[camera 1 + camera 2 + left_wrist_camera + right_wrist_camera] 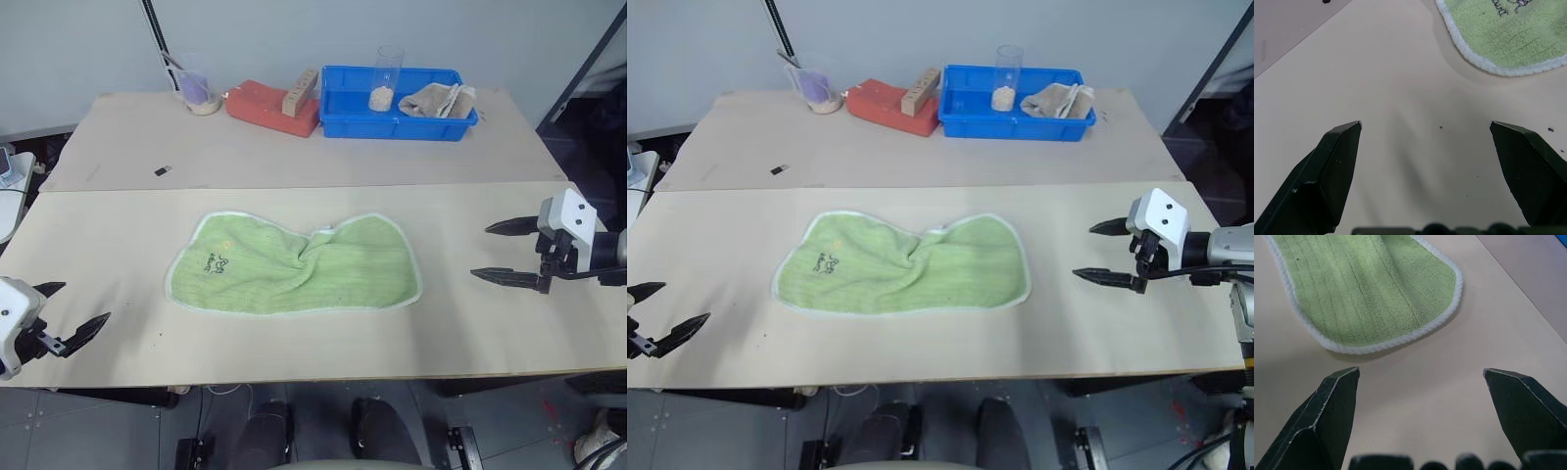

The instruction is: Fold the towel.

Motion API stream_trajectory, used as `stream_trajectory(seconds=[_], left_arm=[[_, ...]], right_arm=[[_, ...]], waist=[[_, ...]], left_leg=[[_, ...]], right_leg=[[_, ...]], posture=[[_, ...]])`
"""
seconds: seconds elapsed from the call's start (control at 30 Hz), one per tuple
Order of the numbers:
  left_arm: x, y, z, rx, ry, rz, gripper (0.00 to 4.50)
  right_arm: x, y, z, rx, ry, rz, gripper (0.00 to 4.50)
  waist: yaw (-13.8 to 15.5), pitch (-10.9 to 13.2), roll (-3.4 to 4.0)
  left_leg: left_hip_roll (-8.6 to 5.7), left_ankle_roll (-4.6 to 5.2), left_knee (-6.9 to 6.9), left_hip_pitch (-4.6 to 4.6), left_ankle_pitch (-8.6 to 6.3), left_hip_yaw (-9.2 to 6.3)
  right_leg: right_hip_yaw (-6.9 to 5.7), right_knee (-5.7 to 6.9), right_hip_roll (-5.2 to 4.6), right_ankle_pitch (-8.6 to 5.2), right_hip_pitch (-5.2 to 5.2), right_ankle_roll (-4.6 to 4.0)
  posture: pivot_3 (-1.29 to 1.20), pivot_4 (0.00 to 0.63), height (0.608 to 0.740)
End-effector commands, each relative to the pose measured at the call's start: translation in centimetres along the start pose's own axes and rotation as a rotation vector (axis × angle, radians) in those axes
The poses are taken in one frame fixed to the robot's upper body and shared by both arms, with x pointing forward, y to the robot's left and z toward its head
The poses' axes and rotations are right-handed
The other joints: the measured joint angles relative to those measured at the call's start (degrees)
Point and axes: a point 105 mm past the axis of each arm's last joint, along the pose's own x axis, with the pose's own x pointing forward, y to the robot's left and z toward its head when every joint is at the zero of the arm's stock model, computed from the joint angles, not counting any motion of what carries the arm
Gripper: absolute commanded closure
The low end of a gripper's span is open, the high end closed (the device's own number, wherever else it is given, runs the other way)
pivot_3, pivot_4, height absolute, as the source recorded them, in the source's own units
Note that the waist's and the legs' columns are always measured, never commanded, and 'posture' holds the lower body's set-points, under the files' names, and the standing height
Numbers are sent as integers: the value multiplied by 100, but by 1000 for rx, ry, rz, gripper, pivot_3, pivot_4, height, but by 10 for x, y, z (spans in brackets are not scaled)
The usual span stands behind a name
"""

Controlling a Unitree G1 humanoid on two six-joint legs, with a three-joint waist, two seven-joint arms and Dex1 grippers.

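The towel (294, 266), light green with white edging and a small dark logo at its left part, lies spread on the near table with a crease bunched at its middle. My left gripper (76, 308) hovers open over the table's front left, well clear of the towel's left end (1508, 39). At the right, my right gripper (495, 252) stands open, its fingers pointing toward the towel's right end (1376, 289), a short gap away. Neither gripper holds anything.
On the far table stand a blue bin (397, 103) holding a beige cloth (439, 99) and a clear cup (385, 78), a red-orange block (272, 106) with a wooden piece, and a plastic cup (196, 88). A small dark object (162, 171) lies left.
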Motion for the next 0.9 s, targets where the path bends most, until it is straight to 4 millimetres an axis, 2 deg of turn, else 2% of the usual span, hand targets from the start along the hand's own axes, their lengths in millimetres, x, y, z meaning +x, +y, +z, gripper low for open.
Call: stream_trajectory(seconds=[0.03, 0.13, 0.27, 0.47, 0.67, 0.9], left_arm=[[-5, 10, 4, 17, -5, 41, 0], [-4, 15, 4, 23, -2, 28, 0], [-6, 10, 9, 29, -29, -59, 0], [3, -21, -6, 181, 62, -273, 0], [46, -32, 2, 321, -10, -338, 0], [87, -36, 2, 390, -69, -350, 0]], right_arm=[[-3, -3, 8, -23, -17, -12, 19], [-1, 0, 7, -23, -18, -5, 19], [2, 3, 11, -17, -44, 5, 19], [15, 21, 34, -38, -107, 97, 19], [30, 52, 68, -63, -178, 269, 19], [31, 78, 93, -58, -218, 398, 19]], waist=[[1, 0, 0], [6, 0, 0], [-10, 0, 0], [-14, 2, 4], [44, 2, 3], [87, 2, 2]], left_leg=[[0, 0, 0, 0, 0, 0], [0, 0, 0, 0, 0, 0], [0, 0, 0, -1, 0, 4], [3, 0, -2, -9, -1, 10], [12, -1, 3, -26, 0, 14], [12, 0, 6, -44, 0, 32]], right_leg=[[0, 0, 0, 0, 0, 0], [-1, 0, 1, 0, -1, 0], [1, 1, 1, 0, -3, -1], [7, 3, 2, 2, -18, -4], [5, 9, 10, 10, -41, -16], [9, 24, 10, 14, -76, -13]], posture=[[0, 150, 740], [0, 150, 740], [0, 150, 740], [0, 150, 740], [0, 150, 740], [0, 150, 740]])
